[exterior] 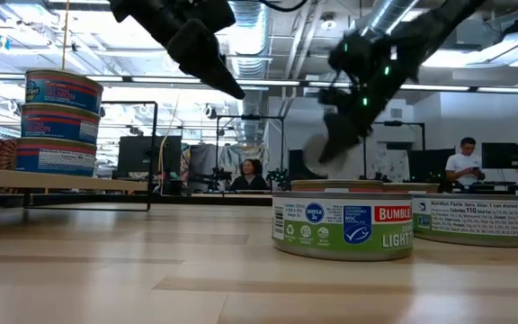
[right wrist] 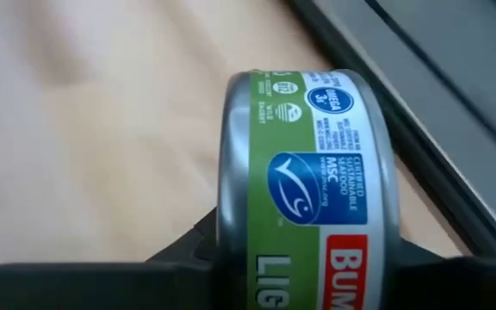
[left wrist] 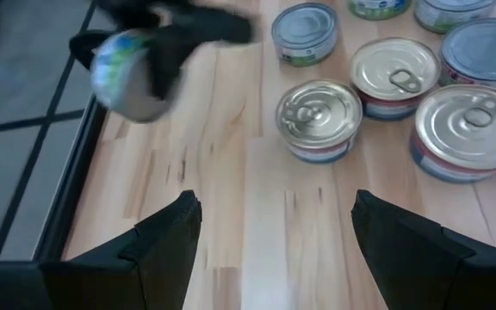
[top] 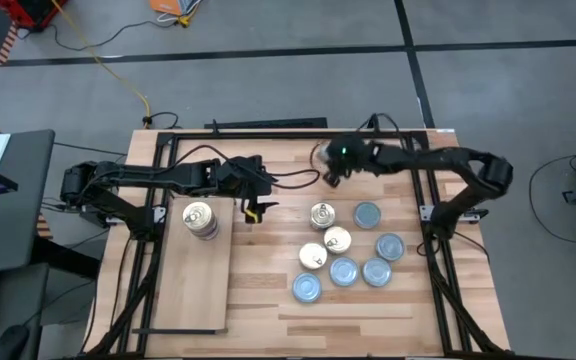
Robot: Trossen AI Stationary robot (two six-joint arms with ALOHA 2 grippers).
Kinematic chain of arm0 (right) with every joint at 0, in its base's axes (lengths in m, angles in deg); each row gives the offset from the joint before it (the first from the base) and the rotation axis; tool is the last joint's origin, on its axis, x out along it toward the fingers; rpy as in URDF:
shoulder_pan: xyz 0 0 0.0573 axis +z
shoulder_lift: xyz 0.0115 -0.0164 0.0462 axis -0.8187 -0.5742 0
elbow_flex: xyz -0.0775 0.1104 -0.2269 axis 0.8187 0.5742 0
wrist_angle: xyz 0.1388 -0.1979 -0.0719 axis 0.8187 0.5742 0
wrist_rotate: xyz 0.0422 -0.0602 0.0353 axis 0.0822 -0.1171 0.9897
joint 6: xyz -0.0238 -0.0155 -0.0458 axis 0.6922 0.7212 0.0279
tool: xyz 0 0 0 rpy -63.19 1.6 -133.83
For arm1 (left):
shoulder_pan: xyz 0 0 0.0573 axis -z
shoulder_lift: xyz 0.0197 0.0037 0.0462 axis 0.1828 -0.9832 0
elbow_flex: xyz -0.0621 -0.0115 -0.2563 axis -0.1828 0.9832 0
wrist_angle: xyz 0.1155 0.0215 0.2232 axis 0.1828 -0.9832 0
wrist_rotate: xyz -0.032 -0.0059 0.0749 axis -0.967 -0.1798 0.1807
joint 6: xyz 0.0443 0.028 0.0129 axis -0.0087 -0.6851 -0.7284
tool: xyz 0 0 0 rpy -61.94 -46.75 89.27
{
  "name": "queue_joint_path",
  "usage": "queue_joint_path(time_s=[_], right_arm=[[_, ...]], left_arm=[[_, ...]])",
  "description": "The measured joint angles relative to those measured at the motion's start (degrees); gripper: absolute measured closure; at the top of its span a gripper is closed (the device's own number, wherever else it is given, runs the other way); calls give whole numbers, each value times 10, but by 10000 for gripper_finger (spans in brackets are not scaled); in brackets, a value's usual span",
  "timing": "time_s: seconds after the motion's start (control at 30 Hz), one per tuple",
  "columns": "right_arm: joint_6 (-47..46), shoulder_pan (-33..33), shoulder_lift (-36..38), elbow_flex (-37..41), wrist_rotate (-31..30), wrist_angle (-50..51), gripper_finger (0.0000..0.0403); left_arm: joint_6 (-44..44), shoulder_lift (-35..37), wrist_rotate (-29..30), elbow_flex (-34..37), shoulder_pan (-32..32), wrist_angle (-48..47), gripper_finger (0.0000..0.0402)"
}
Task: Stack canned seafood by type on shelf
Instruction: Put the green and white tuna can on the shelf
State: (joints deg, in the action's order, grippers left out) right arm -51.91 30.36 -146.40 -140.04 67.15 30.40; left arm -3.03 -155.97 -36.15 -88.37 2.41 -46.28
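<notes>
My right gripper (top: 330, 170) is shut on a green-labelled tin (right wrist: 308, 189) and holds it in the air over the table's far middle. On the pale shelf board (top: 193, 290), a stack of three blue-labelled tins (exterior: 59, 121) stands on its base at the far end. Three gold-topped tins (top: 322, 214) and several blue-silver-topped tins (top: 376, 272) stand loose on the table to the right of the shelf. My left gripper (left wrist: 274, 207) hovers open just right of the stack, with nothing between its fingers. My right gripper pinches the green-labelled tin between its two fingers, one on each flat end (right wrist: 224, 258); the labelled side wall faces the wrist camera. The fingers slant down from the table's right. The tin is turned on its edge and lifted clear of the table.
A black frame rail (top: 268, 133) runs along the table's far edge, close to the held tin. Side rails (top: 438, 250) run down both sides. Bare tabletop (top: 268, 290) lies between the shelf and the loose tins. People sit in the room behind.
</notes>
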Motion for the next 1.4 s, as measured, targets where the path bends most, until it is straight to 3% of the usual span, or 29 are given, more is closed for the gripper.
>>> queue_joint_path(time_s=[0.2,0.4,0.6,0.9,1.03,1.17,1.4], right_arm=[[86,137,21,0,1,-69,252],[117,211,21,0,-46,-128,252],[136,241,19,0,-54,-187,238],[154,254,19,0,-55,-245,252],[168,261,19,0,-55,-266,233],[174,266,19,0,-55,-269,233],[192,271,19,0,-57,-269,248]], left_arm=[[-5,0,3,0,0,16,113],[-27,0,6,0,10,26,113],[-39,0,9,0,23,42,113],[-37,0,19,0,37,90,113],[-50,0,25,0,41,98,116],[-73,0,27,0,43,95,153],[-101,0,20,0,44,93,269]])
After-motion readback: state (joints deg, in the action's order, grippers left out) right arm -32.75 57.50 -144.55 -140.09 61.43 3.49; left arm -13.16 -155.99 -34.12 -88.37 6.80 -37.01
